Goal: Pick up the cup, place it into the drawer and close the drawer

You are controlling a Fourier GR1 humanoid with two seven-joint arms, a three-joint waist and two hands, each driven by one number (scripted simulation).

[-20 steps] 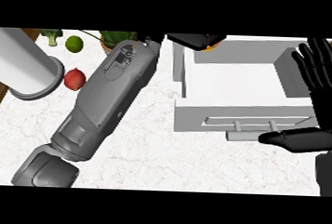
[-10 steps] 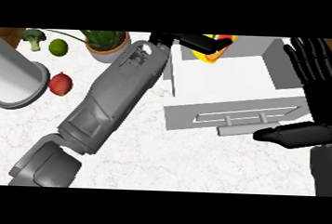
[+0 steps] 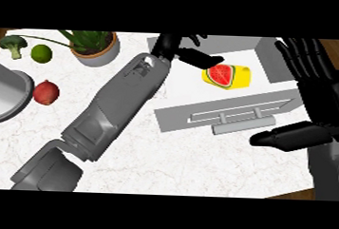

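Most of the view is pale marble worktop (image 3: pixel 198 165), and on its upper middle sits the open white drawer (image 3: pixel 181 117), its front panel and bar handle (image 3: pixel 242 127) turned toward the robot. The grey left forearm (image 3: pixel 116 114) slants up across the worktop to the drawer's back corner. At the right edge the right hand (image 3: pixel 320 93) rests open, fingers straight and pointing up, thumb just beside the right end of the drawer front; it holds nothing.

The left hand (image 3: pixel 176 46) hovers over the drawer's far left corner. Its fingers look spread rather than wrapped, with the thumb reaching over the top edge of the cup (image 3: pixel 238 77); it does not seem to have hold of anything, though contact at that edge is hard to rule out.

The cup, yellow with a watermelon picture, lies inside the drawer, near its middle. It should be light, stiff and smooth-walled, so a hold would go across opposite side walls, thumb against fingers, not on the rim. With it already inside, closing the drawer is probably what remains.

Leftward stand a grey pot (image 3: pixel 5 96), a potted plant (image 3: pixel 94 47), a red fruit (image 3: pixel 46 92), a broccoli (image 3: pixel 14 43) and a lime (image 3: pixel 41 52).
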